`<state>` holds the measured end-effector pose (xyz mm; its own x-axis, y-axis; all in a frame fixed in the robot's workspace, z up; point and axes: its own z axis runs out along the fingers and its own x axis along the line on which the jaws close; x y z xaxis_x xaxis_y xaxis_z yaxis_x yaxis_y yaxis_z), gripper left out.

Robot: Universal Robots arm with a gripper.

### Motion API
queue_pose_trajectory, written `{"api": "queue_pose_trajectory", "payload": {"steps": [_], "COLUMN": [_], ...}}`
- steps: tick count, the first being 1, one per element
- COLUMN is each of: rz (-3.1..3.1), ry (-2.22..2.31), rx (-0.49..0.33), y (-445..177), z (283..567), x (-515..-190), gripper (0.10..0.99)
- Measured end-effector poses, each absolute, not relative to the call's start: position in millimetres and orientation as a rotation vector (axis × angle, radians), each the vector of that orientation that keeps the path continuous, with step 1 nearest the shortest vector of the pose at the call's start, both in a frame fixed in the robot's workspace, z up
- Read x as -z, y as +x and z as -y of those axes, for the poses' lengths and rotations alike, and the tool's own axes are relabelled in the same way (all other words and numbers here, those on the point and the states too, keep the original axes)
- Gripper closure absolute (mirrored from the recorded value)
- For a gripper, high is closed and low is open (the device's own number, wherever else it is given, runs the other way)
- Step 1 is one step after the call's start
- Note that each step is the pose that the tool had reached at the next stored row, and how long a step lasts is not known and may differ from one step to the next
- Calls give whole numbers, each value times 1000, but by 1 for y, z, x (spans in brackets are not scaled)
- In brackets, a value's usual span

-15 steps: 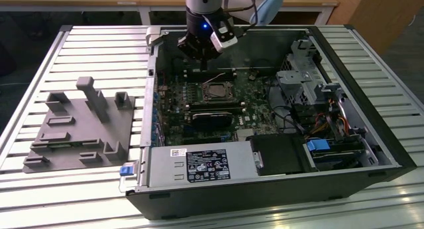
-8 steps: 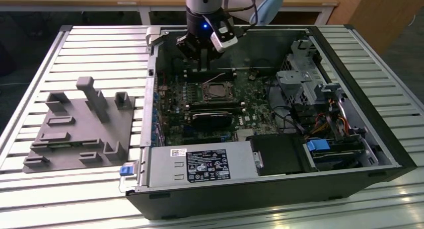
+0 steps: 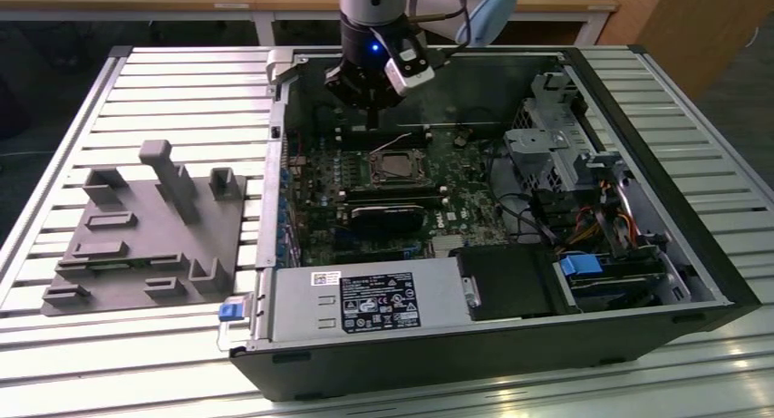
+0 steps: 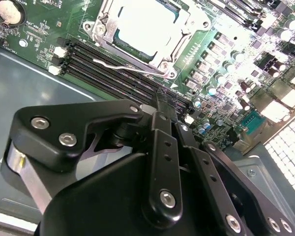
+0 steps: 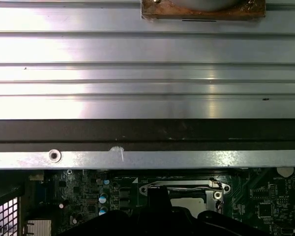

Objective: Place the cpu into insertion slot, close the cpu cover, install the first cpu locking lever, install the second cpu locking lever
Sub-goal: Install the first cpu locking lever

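One locking lever [image 4: 119, 64] seems to lie unlatched beside the socket, so lever work looks in hand. The cpu [image 4: 145, 24] sits in the slot under the lowered cpu cover [image 4: 189, 27]. The claw [image 3: 372, 121], pressed together and empty, hangs just beyond its far side; latching calls for a downward push.

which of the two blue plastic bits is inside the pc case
The blue piece by the drive cables, toward the exterior view's right. The other blue tab sits outside the case wall, toward the exterior view's left.
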<state>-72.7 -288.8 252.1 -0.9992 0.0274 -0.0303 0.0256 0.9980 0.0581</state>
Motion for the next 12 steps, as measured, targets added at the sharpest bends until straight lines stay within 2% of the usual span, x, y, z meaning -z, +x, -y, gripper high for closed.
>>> {"api": "queue_pose_trajectory", "payload": {"steps": [12], "rz": [-3109], "ry": [41], "rx": [-90], "y": [-72], "z": [289], "x": [-252], "gripper": [980]}}
